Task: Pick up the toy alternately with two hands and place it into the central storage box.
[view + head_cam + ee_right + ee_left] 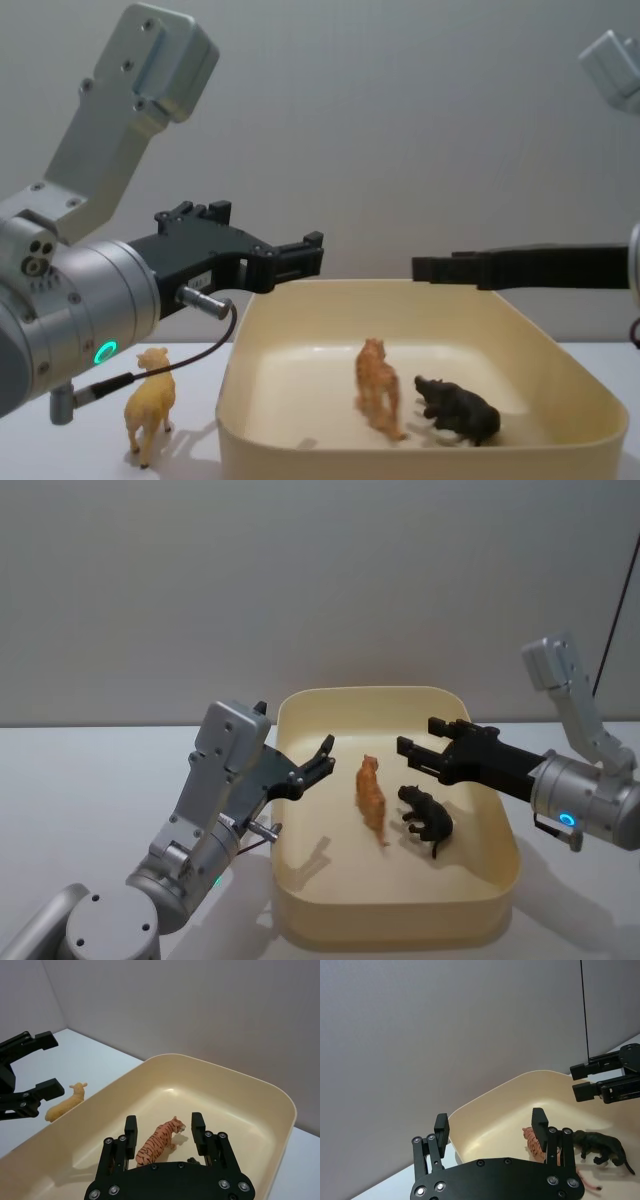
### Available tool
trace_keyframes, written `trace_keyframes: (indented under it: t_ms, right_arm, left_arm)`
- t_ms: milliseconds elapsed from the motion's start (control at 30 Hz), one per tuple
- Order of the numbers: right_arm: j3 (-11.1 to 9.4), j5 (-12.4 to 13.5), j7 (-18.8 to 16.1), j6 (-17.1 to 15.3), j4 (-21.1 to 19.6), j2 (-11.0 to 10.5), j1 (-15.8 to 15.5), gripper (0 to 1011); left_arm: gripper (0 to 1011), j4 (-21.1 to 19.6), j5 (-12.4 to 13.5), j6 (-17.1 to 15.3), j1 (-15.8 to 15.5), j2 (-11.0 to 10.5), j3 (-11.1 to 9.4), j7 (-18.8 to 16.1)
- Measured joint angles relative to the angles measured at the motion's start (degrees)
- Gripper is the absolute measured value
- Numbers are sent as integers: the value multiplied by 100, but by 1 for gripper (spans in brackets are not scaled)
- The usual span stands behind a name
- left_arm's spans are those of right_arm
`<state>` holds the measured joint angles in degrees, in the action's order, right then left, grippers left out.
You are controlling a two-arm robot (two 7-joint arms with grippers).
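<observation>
Yellow toy sheep (pixel 150 405) stands on the white table (pixel 80 780), near the left wall of the central storage box (pixel 400 932). The left gripper (pixel 490 1119) hangs above this left rim, its fingers spread wide and holding nothing. Inside the box an orange striped tiger (pixel 372 790) stands near the middle, with a dark animal toy (pixel 425 818) just to its right. The right gripper (pixel 418 735) hovers over the box's right part, fingers also apart and empty.
</observation>
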<state>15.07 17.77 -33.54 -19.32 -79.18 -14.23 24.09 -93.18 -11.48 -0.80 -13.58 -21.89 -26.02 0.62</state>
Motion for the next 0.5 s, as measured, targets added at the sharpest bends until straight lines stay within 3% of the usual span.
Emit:
trace_keyframes:
  t_ms: [167,500]
  right_arm:
    - [24,11,-74,-26,43,27,53,790]
    - [-27,63,122,40,-37,-49,-23,1001]
  left_arm:
    - [1002,0,0,0,0,0,0,0]
    - [1002,0,0,0,0,0,0,0]
